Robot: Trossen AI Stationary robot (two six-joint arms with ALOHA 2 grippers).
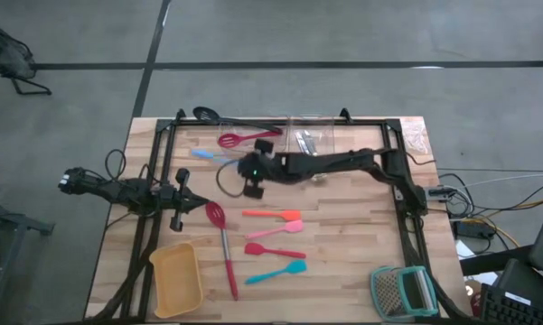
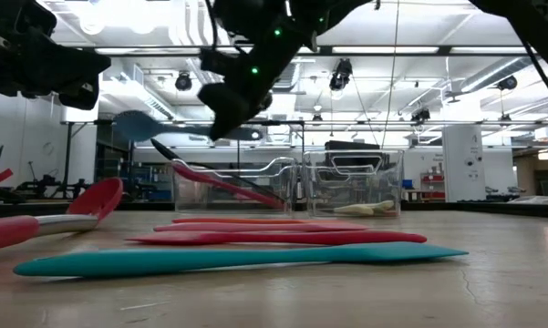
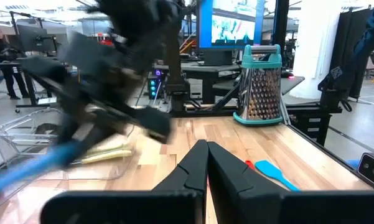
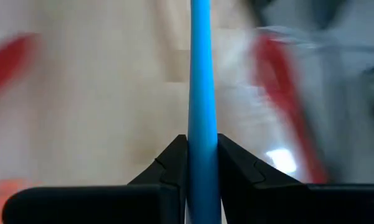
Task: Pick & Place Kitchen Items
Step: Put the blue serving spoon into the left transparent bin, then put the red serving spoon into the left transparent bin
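Blue spoon (image 4: 202,81) lengthwise between right claw (image 4: 202,163) fingers

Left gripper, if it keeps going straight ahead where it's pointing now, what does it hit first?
Probably the right arm, crossing just ahead of the shut left gripper with the blue spoon. Depth is unclear; the grater stands farther off.

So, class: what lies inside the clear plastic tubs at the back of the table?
The clear plastic tubs hold pale yellow-handled cutlery on the right and a long red slotted spoon leaning into the left one. Reflections and the tub walls hide anything else inside.
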